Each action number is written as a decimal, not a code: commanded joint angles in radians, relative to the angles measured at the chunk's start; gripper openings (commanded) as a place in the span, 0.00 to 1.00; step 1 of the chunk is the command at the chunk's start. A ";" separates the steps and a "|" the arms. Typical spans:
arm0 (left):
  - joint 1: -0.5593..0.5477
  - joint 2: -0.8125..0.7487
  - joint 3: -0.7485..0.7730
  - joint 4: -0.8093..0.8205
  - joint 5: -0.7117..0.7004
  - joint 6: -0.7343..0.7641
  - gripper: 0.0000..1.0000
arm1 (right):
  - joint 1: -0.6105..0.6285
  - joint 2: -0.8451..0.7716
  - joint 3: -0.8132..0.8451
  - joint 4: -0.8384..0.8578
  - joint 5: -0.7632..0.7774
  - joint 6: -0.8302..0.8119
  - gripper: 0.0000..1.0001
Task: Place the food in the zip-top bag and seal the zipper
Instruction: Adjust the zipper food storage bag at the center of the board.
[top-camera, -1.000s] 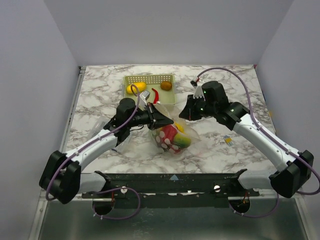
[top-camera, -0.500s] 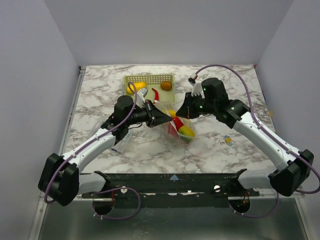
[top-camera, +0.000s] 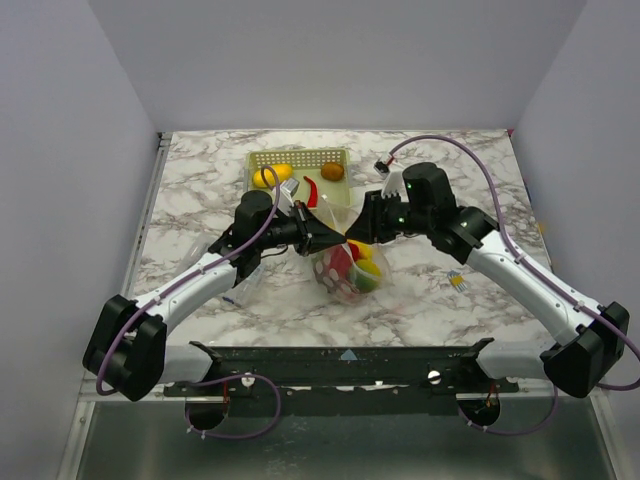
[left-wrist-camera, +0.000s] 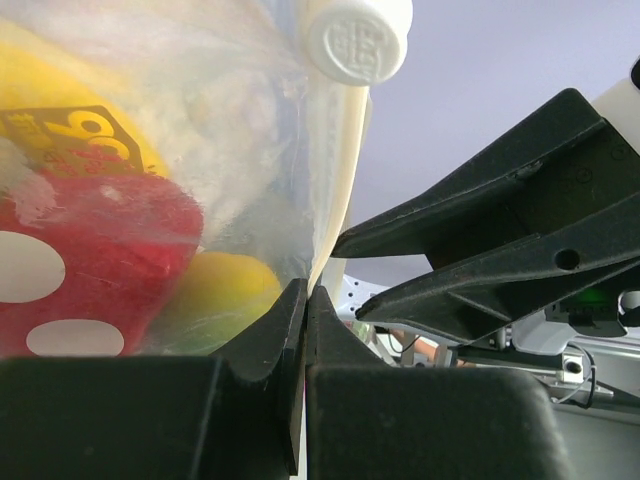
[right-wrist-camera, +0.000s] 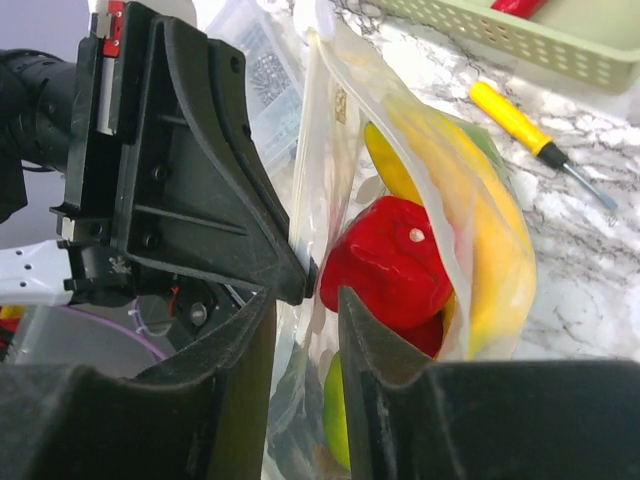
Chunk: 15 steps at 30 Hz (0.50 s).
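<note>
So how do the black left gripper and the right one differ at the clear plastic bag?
The left gripper is shut on the clear plastic bag's mouth edge; the right gripper is open, that edge between its jaws. The left reaches from the bag's left, the right from its right. Both meet at one spot.

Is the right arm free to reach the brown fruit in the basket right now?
Probably not yet. The path to the brown fruit in the basket looks open, but the right gripper straddles the mouth of the zip-top bag, opposite the left gripper pinching it.
</note>
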 joint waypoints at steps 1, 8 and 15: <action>0.000 0.004 0.019 0.042 -0.004 0.013 0.00 | 0.018 -0.012 0.002 0.016 0.012 -0.054 0.38; 0.000 0.007 0.011 0.042 -0.001 0.013 0.00 | 0.034 -0.027 0.086 -0.108 0.180 -0.109 0.56; 0.000 -0.010 0.005 0.019 0.000 0.031 0.00 | 0.014 -0.032 0.087 -0.227 0.365 -0.127 0.85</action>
